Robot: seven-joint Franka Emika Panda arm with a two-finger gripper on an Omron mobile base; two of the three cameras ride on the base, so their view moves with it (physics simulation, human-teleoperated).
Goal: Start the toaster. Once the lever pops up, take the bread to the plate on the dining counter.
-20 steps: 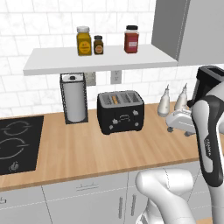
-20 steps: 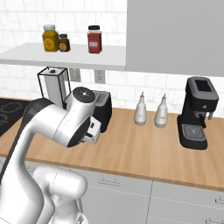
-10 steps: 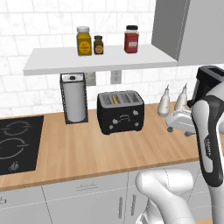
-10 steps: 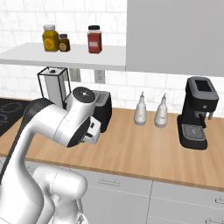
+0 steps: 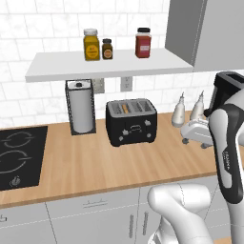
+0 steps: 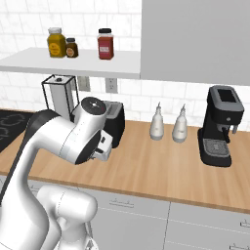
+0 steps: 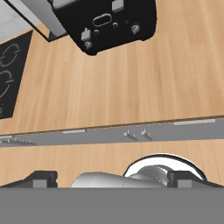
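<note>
Peeking from the toaster (image 5: 131, 121) slot, the bread (image 5: 125, 108) is mostly hidden.

The arm hides most of the toaster (image 6: 114, 128) in the right base view.

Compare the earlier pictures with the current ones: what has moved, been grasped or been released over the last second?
Nothing visibly changed. The arm keeps its pose, the gripper remains open and empty, and the toaster sits in the same spot on the counter, with the bread still down in a slot.
</note>
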